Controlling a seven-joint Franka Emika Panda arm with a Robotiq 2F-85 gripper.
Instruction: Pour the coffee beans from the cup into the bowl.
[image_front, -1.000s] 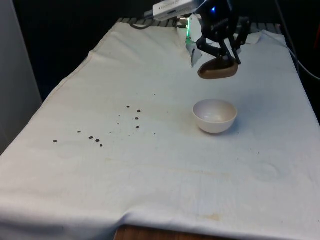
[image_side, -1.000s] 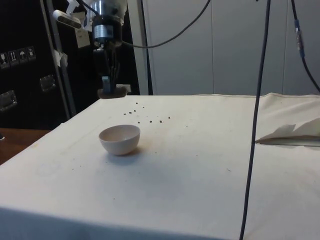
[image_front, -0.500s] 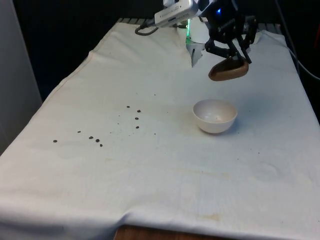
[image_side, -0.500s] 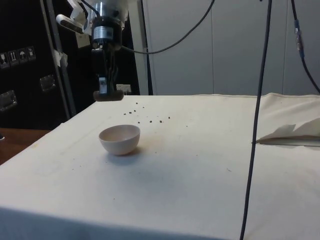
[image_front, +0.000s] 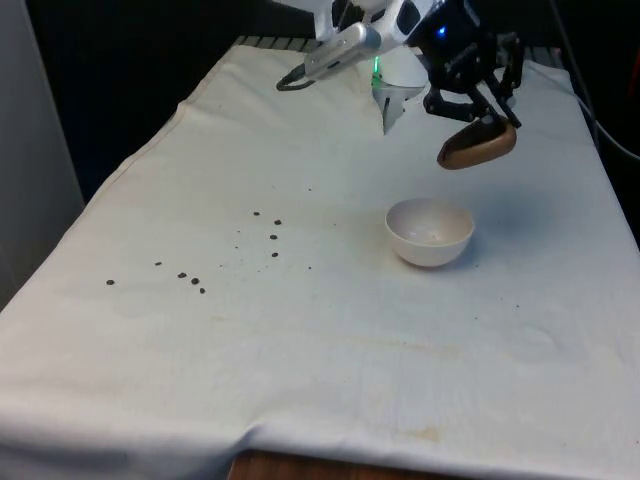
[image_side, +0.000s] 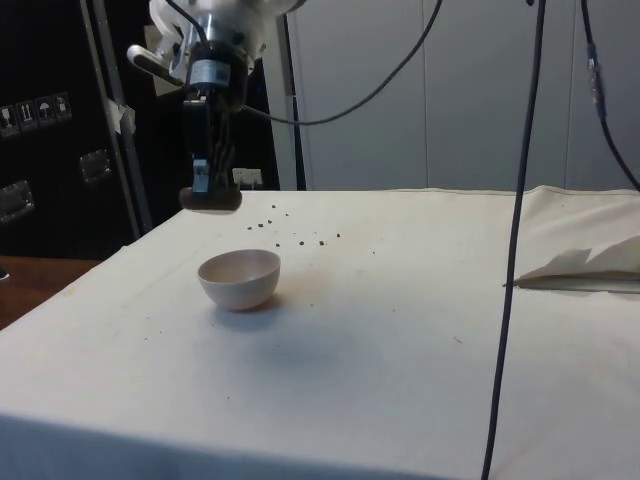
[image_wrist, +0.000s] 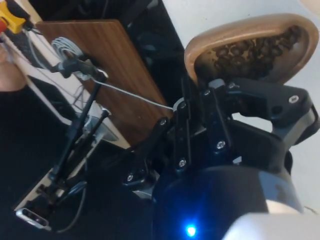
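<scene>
Large table under a white cloth (image_front: 330, 350), w/ creases and faint stains toward the near edge. Above its far right part hangs the black two-finger gripper (image_front: 487, 118), on a white arm reaching in from the far end.

The gripper is clamped on the rim of a shallow brown wooden cup (image_front: 478, 147), fingers pinching one edge. The cup is in the air, clear of the cloth, tilted w/ one side dipping. Wrist view shows the cup (image_wrist: 248, 47) loaded w/ dark coffee beans (image_wrist: 252, 51), piled toward the low side; none seen falling.

Below sits a small round white bowl (image_front: 430, 231), upright on the cloth, right of the table's middle. It looks empty, though its floor is hard to read. In the front view the cup is above and beyond the bowl, toward the right edge; in the side view the cup (image_side: 211, 198) is above and just off the bowl's (image_side: 239, 278) far rim, not over its centre.

Scattered loose dark beans (image_front: 273, 237) lie on the cloth left of the bowl, trailing toward the left edge.

Risk, as a judgement: cup seems off-centre over the bowl, so tipping more now would likely send beans over the rim onto the cloth. A rim-only pinch could also let the cup swivel or slip mid-pour.
</scene>
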